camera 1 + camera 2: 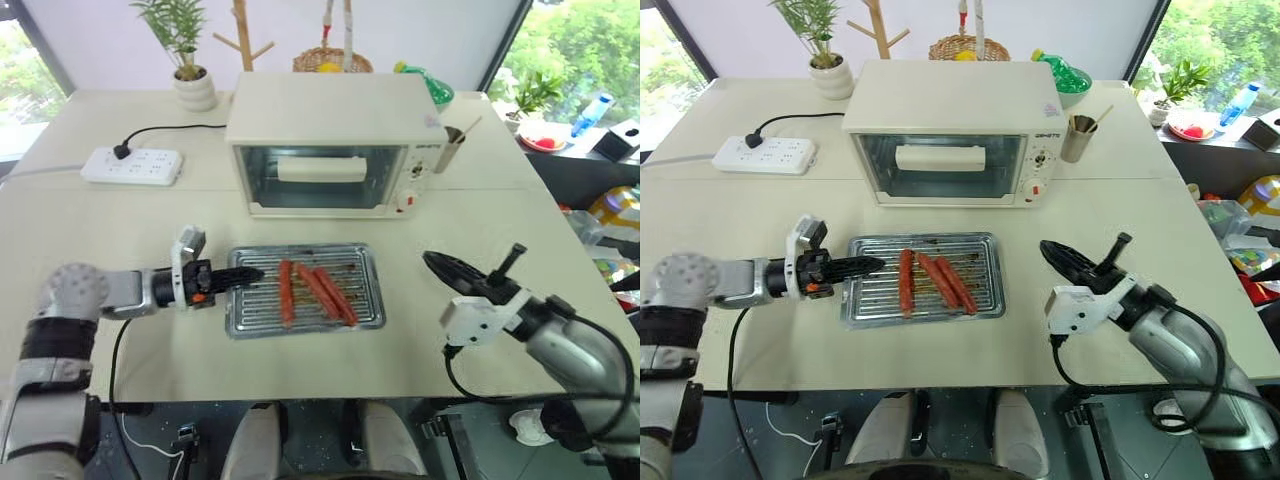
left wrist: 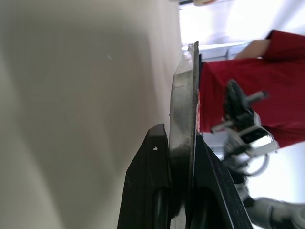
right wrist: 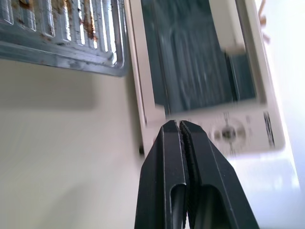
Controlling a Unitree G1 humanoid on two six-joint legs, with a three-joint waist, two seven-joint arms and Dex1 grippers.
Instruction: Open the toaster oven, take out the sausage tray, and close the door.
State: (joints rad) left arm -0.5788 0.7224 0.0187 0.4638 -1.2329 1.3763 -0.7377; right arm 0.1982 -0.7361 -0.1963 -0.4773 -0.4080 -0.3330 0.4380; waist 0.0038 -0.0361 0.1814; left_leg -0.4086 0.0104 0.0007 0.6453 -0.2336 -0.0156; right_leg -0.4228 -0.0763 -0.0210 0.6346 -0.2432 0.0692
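The cream-white toaster oven (image 1: pixel 335 120) stands at the back middle of the table, and its glass door (image 1: pixel 320 185) with the white bar handle (image 1: pixel 320 168) is closed. In front of it the silver sausage tray (image 1: pixel 255 308) lies flat on the table with three red sausages (image 1: pixel 316 290) on its ridges. My left gripper (image 1: pixel 250 273) reaches in level from the left and is shut on the tray's left rim (image 2: pixel 183 109). My right gripper (image 1: pixel 440 265) hovers to the right of the tray, shut and empty, pointing towards the oven (image 3: pixel 200 62).
A white power strip (image 1: pixel 132 165) with a black plug lies at the back left, near a potted plant (image 1: pixel 190 80). A metal cup with sticks (image 1: pixel 450 150) stands beside the oven's right side. A person in red (image 2: pixel 248 86) is beyond the table.
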